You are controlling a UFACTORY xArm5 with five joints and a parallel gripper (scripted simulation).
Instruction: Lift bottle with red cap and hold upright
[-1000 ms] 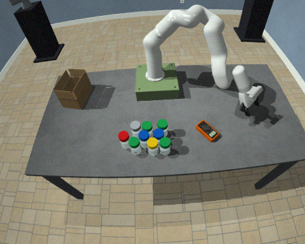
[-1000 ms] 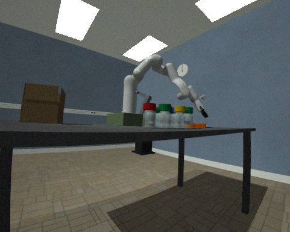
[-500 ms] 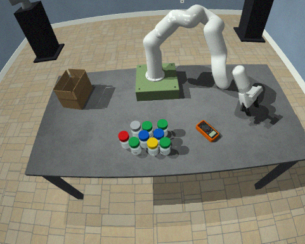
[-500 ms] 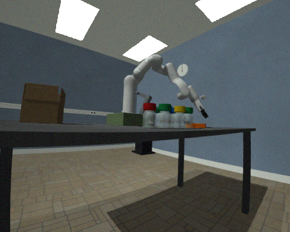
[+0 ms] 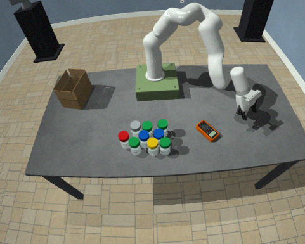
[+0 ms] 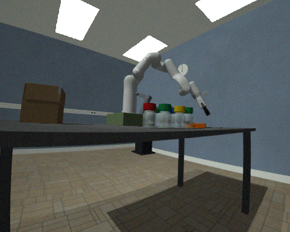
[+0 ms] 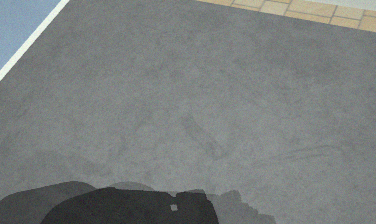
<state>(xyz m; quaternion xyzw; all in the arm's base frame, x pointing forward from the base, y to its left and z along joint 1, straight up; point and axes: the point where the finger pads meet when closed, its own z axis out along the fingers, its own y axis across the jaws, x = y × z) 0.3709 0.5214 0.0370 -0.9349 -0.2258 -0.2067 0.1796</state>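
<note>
The bottle with the red cap (image 5: 123, 139) stands upright at the left end of a tight cluster of white bottles near the table's front middle; it also shows in the exterior view (image 6: 149, 114). The others have green (image 5: 134, 144), blue (image 5: 143, 137), yellow (image 5: 153, 145) and grey (image 5: 135, 127) caps, all upright. My gripper (image 5: 246, 112) hangs open and empty above the table's right side, far to the right of the cluster; it also shows in the exterior view (image 6: 206, 111). The wrist view shows bare table top and the gripper's shadow.
An orange multimeter (image 5: 207, 130) lies flat between the cluster and the gripper. An open cardboard box (image 5: 73, 88) stands at the table's back left. The arm's green base block (image 5: 157, 82) sits at the back middle.
</note>
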